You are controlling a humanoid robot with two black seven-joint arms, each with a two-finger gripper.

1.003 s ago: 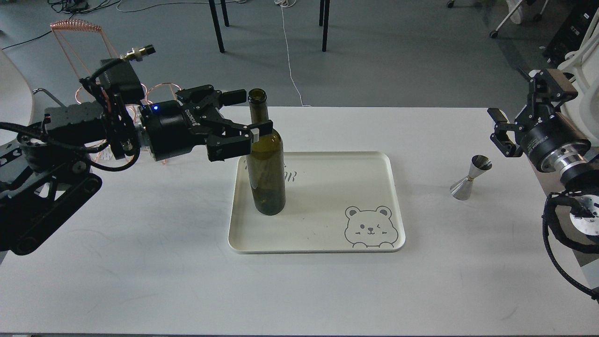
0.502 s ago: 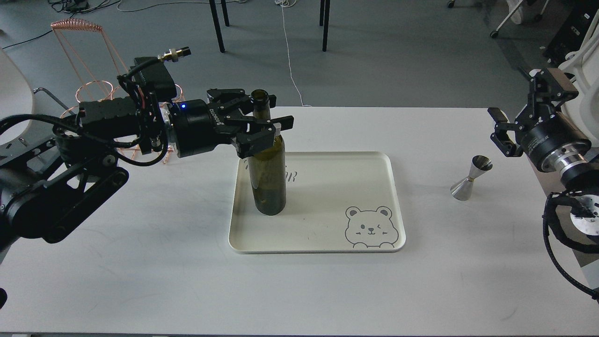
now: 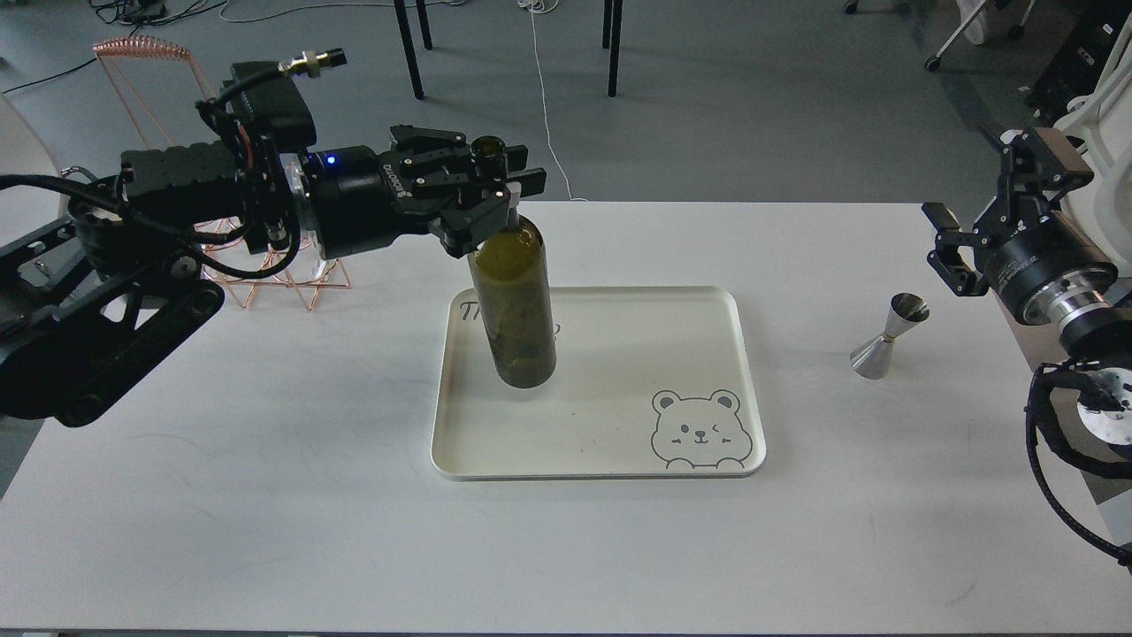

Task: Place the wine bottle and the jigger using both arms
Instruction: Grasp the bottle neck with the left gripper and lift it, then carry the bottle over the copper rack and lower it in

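Note:
The dark olive-green wine bottle hangs upright over the left part of the cream tray, its base a little above the tray floor. My left gripper comes in from the left and is shut on the bottle's neck just below the mouth. The steel jigger stands upright on the white table to the right of the tray. My right gripper is open and empty, hovering just above and to the right of the jigger, apart from it.
A copper wire rack stands on the table at the back left, behind my left arm. The tray has a bear drawing in its front right corner. Chair legs and cables are on the floor beyond the table's far edge.
My left gripper closed on the bottle's neck and lifted it off the tray floor, shifting it slightly right. The right arm and the jigger have not moved.

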